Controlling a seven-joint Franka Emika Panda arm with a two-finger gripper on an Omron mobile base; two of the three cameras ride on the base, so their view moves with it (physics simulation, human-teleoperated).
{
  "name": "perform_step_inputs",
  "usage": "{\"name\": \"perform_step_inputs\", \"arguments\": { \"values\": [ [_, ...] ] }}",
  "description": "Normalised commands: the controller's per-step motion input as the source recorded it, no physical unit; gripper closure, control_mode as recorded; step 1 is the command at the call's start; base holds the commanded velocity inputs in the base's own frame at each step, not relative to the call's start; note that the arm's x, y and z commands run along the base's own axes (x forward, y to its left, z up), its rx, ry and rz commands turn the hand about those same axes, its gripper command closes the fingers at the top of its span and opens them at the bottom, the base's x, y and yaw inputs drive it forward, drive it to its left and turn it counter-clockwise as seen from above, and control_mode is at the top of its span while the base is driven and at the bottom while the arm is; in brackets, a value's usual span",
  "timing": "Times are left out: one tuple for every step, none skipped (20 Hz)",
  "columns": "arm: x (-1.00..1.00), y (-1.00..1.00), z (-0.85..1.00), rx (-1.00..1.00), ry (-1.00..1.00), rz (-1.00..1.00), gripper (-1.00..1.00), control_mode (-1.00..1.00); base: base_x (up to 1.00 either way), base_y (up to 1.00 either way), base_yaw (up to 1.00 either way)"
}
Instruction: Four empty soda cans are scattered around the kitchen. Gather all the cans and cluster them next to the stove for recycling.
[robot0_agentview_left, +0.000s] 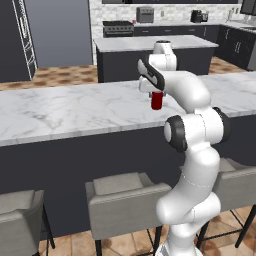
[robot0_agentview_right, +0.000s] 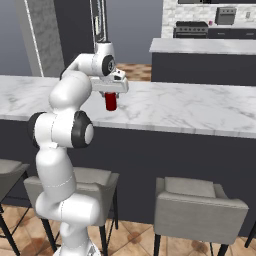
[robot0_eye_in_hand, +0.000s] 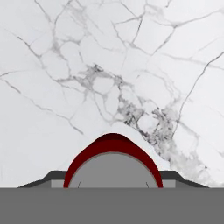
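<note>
Gripper (robot0_agentview_left: 157, 96) sits straight over a red can (robot0_agentview_left: 157, 102) with its fingers down either side of the upper wall; from the side views they look pinched onto it, and the hand view has dark fingertips (robot0_eye_in_hand: 50, 176) tight against both flanks of the grey lid. Can hangs or stands just at the marble counter (robot0_agentview_left: 60, 112), near its front part; whether the base touches the stone I cannot tell. Stove (robot0_agentview_left: 118, 28) is well apart, against the far wall beyond an island (robot0_agentview_left: 150, 45).

Empty can, so I judge it very light, with a thin wall that dents under a hard squeeze and a smooth painted skin that may slip; hold across the round body just under the lid, where the rim stiffens it, firm but gentle; keep it upright while carrying, since a light can swings easily.
</note>
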Motion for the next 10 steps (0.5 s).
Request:
{"name": "perform_step_inputs", "arguments": {
  "values": [
    [0.0, 0.0, 0.0, 0.0, 0.0, 0.0, 1.0, -1.0, 0.0, 0.0, 0.0],
    [0.0, 0.0, 0.0, 0.0, 0.0, 0.0, 1.0, -1.0, 0.0, 0.0, 0.0],
    [0.0, 0.0, 0.0, 0.0, 0.0, 0.0, 1.0, -1.0, 0.0, 0.0, 0.0],
    [0.0, 0.0, 0.0, 0.0, -0.01, 0.0, 1.0, -1.0, 0.0, 0.0, 0.0],
    [0.0, -0.05, 0.17, 0.0, -0.02, 0.0, 1.0, -1.0, 0.0, 0.0, 0.0],
    [0.0, -0.01, 0.21, 0.0, -0.07, 0.0, 1.0, -1.0, 0.0, 0.0, 0.0],
    [0.0, -0.01, 0.37, 0.0, -0.07, 0.0, 1.0, -1.0, 0.0, 0.0, 0.0],
    [0.0, 0.0, 0.44, 0.0, -0.07, 0.0, 1.0, -1.0, 0.0, 0.0, 0.0],
    [0.0, 0.0, 0.56, 0.0, -0.05, 0.0, 1.0, -1.0, 0.0, 0.0, 0.0],
    [0.0, 0.0, 0.59, 0.0, -0.02, 0.0, 1.0, -1.0, 0.0, 0.0, 0.0]
  ]
}}
